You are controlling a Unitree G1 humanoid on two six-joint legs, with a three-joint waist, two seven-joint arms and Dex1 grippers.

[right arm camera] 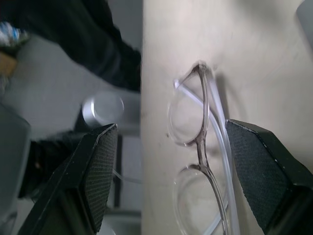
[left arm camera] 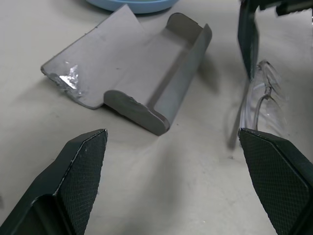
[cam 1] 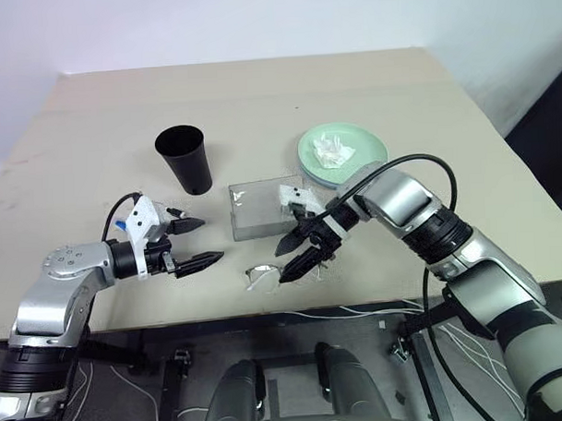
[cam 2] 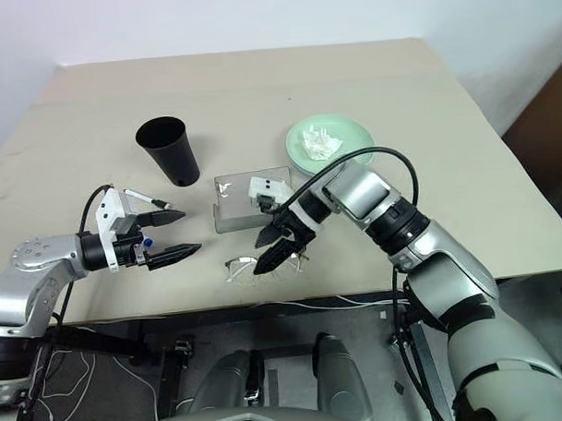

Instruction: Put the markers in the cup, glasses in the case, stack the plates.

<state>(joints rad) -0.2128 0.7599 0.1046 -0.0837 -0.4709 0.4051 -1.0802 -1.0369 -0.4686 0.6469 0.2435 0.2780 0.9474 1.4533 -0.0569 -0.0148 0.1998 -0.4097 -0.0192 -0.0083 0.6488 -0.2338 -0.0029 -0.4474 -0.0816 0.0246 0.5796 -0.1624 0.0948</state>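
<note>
While the right pincer (cam 1: pixel 295 255) hangs spread over the glasses (cam 1: pixel 262 275) at the bench (cam 1: pixel 94 134) front edge, nothing is grasped. Left pincer (cam 1: pixel 193 243) is released too, facing the open case (cam 1: pixel 262 208).

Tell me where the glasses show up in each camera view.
Left eye view: glasses near the table's front edge, by the right gripper.
Right eye view: same spot, below the case.
Left wrist view: beside the open case.
Right wrist view: between the fingers.
Shared landmark: the case.

Matte black plastic cup (cam 1: pixel 186 157); clear-lensed glasses (right arm camera: pixel 200 161); textured pincer pads (left arm camera: pixel 85 166).
</note>
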